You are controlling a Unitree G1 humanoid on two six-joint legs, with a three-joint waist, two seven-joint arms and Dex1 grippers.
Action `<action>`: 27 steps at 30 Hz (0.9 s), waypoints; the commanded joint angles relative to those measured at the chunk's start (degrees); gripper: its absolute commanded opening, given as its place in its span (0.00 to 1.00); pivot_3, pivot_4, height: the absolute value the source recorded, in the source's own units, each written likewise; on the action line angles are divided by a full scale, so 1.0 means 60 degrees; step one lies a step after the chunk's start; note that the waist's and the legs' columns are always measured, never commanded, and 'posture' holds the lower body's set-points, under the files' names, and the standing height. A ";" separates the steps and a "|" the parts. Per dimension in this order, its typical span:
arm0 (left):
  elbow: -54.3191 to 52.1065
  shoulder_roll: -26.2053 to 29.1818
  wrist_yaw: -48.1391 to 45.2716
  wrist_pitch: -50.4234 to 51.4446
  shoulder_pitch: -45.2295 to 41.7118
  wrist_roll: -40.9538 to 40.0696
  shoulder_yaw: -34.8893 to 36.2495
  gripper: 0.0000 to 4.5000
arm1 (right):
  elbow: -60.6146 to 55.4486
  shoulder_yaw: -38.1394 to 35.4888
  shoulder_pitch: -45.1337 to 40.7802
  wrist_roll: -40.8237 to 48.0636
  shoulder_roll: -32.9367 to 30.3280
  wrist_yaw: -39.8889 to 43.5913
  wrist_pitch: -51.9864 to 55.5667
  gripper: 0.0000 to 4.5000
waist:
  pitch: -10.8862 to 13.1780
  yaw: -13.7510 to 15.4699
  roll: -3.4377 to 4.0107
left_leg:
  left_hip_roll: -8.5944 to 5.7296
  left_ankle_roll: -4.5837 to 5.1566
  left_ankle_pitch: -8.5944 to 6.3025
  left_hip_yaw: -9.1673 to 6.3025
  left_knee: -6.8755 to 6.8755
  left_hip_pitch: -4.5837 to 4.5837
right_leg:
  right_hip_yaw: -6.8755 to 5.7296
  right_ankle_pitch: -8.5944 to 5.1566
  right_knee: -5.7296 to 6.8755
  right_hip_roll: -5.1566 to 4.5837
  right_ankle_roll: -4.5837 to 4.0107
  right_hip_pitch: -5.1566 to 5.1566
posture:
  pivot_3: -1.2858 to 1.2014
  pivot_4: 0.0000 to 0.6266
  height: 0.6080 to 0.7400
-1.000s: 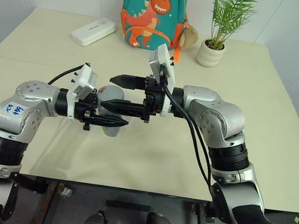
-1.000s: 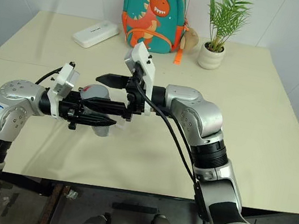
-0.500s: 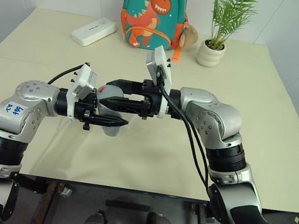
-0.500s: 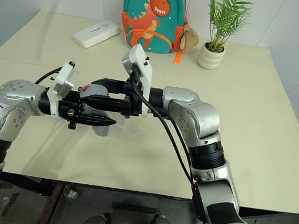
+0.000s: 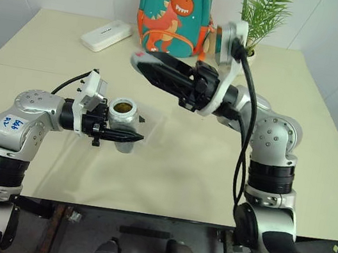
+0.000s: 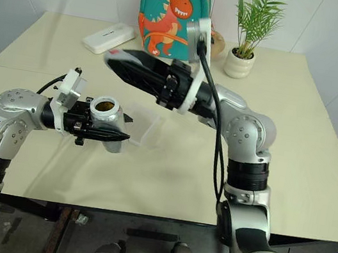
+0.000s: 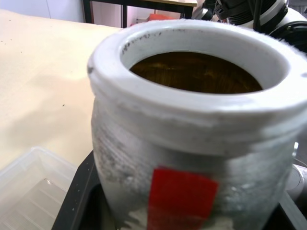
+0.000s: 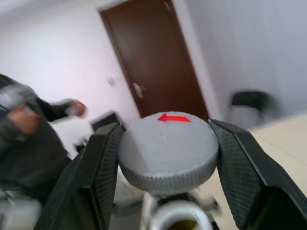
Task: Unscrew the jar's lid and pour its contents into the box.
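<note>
The jar (image 5: 122,114), a silvery cylinder with a red stripe, is held upright a little above the table with my left gripper (image 5: 128,131) shut around its body. Its mouth is uncovered and brown contents (image 7: 196,72) show inside. My right gripper (image 5: 142,58) is raised above and behind the jar, pointing left and slightly up. It is shut on the round grey lid (image 8: 168,148), which sits between both fingers (image 8: 103,167). The clear shallow box (image 6: 149,126) lies on the table just right of the jar, and its corner shows left of the jar in the left wrist view (image 7: 29,187).
A dinosaur backpack (image 5: 171,13), a white oblong case (image 5: 106,35) and a potted plant (image 5: 241,54) stand along the table's far edge. A person (image 8: 29,143) stands in the room by a dark door, seen in the right wrist view.
My right gripper closed on the lid, then rose up and away with it. The jar's mouth now stands uncovered. The left arm kept still with the jar.
</note>
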 commanded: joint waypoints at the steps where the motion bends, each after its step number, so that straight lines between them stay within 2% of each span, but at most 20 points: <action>1: -0.0273 0.0177 -0.0034 0.0020 0.0060 -0.0127 0.0190 0.44 | -0.0385 0.0279 0.0593 -0.1410 -0.0739 -0.0049 -0.1631 0.56 | 0.0000 -0.0009 0.0000 | 0.0000 -0.0001 0.0000 0.0003 0.0000 -0.0002 | 0.0001 0.0000 -0.0001 0.0000 0.0000 -0.0002 | 0.52 0.24 1.00; 5: -0.0327 0.0255 0.0005 0.0138 0.0208 -0.0232 0.0315 0.44 | 0.0106 0.0881 0.1846 -0.3908 -0.1786 -0.0017 -0.4857 0.56 | 0.0000 0.0003 0.0000 | 0.0000 -0.0001 -0.0003 0.0005 -0.0002 -0.0005 | 0.0000 0.0000 -0.0018 0.0000 0.0001 0.0000 | 0.52 0.24 1.00; 8: -0.0345 0.0318 0.0005 0.0222 0.0306 -0.0295 0.0405 0.44 | 0.0496 0.1022 0.2607 -0.4561 -0.2089 0.0087 -0.5922 0.56 | 0.0000 -0.0044 0.0000 | 0.0000 -0.0003 -0.0007 0.0018 -0.0003 -0.0007 | 0.0011 0.0001 -0.0023 0.0000 0.0004 -0.0003 | 0.52 0.24 1.00; 13: -0.0266 0.0369 0.0021 0.0394 0.0317 -0.0395 0.0535 0.44 | 0.1578 0.0917 0.3822 -0.5250 -0.2289 -0.0012 -0.7067 0.56 | 0.0000 -0.0003 -0.0001 | 0.0004 -0.0002 -0.0008 0.0020 0.0000 0.0000 | 0.0017 0.0001 -0.0016 0.0008 0.0003 -0.0001 | 0.52 0.24 1.00; 21: -0.0312 0.0291 0.0180 0.0497 0.0133 -0.0617 0.0701 0.44 | 0.2941 -0.0591 0.4544 -0.4432 -0.2072 -0.0659 -0.6964 0.56 | 0.0000 -0.0008 -0.0001 | 0.0003 -0.0004 -0.0006 0.0030 0.0008 0.0017 | 0.0037 0.0004 -0.0002 0.0011 0.0005 0.0009 | 0.52 0.24 1.00; 27: -0.0066 0.0241 0.0340 -0.0123 0.0065 -0.0173 0.0623 0.44 | 0.2627 -0.0794 0.4600 -0.3998 -0.2016 -0.0397 -0.6503 0.99 | 0.0000 -0.0034 0.0000 | 0.0003 -0.0004 -0.0006 0.0035 0.0007 0.0024 | 0.0045 0.0004 -0.0001 0.0013 0.0005 0.0011 | 0.52 0.24 1.00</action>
